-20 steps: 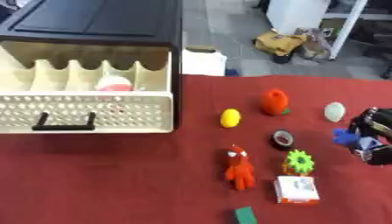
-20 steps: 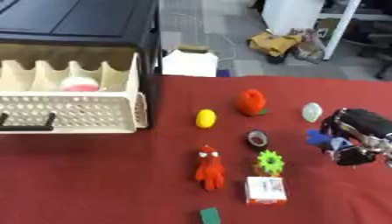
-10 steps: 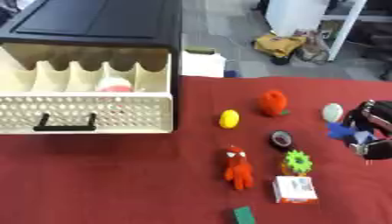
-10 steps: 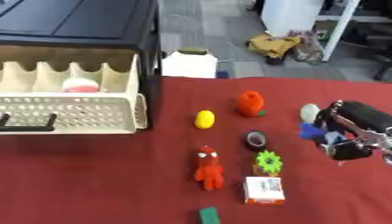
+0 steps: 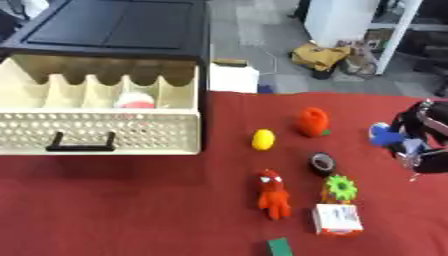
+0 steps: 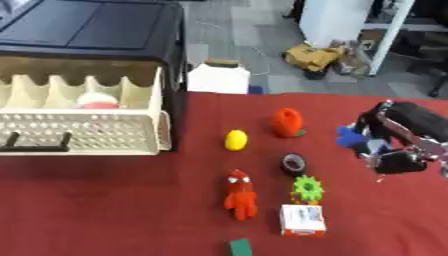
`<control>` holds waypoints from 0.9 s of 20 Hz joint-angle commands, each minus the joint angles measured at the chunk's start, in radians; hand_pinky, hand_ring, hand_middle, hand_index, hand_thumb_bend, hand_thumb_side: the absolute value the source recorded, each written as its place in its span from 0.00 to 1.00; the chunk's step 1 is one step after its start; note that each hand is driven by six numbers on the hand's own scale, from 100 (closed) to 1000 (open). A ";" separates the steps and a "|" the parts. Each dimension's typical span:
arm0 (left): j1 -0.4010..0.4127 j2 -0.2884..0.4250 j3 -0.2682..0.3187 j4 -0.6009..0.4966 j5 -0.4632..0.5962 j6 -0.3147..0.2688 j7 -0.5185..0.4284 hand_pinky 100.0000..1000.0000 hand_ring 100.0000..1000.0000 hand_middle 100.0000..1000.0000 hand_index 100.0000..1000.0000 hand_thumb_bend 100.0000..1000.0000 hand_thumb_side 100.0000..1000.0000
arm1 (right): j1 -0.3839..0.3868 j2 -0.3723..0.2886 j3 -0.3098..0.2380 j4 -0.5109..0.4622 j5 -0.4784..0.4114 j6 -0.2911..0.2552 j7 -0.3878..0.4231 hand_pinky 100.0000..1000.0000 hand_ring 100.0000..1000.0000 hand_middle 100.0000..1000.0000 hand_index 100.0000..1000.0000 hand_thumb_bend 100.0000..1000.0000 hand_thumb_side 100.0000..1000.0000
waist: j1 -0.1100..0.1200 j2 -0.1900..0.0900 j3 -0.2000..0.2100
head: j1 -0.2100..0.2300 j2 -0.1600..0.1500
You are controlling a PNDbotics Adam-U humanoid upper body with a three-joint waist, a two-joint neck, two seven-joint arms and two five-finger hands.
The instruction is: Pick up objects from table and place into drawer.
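Right eye view: your right hand (image 6: 394, 142) curls round a blue thing (image 6: 351, 137), lifted at the cloth's right edge.
Next, carry it left to the open drawer (image 6: 83, 132), which holds one item. On cloth, one each: lemon (image 6: 235, 140), orange (image 6: 286, 122), tape roll (image 6: 294, 163), red figure (image 6: 240, 195), green gear (image 6: 307, 189), box (image 6: 302, 220), green block (image 6: 240, 247).
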 commanded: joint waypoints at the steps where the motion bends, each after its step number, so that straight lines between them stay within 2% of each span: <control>1: -0.006 0.017 0.013 -0.012 0.002 0.001 0.002 0.16 0.05 0.11 0.75 0.00 1.00 | -0.024 -0.059 -0.023 -0.042 -0.025 0.010 -0.004 0.10 0.32 0.20 0.31 0.00 0.03 | -0.002 -0.029 -0.001 | 0.004 0.004; 8: -0.002 0.017 0.012 -0.012 0.006 0.005 0.001 0.16 0.05 0.11 0.75 0.00 1.00 | -0.086 -0.078 -0.017 -0.087 -0.064 0.013 0.009 0.10 0.32 0.19 0.30 0.00 0.04 | -0.016 -0.055 0.004 | 0.011 0.010; 18: -0.001 0.014 0.007 -0.012 0.015 0.013 -0.006 0.16 0.06 0.11 0.75 0.00 1.00 | -0.244 -0.069 0.029 -0.136 -0.119 0.015 0.059 0.10 0.31 0.18 0.30 0.00 0.05 | -0.043 -0.096 0.028 | 0.015 0.030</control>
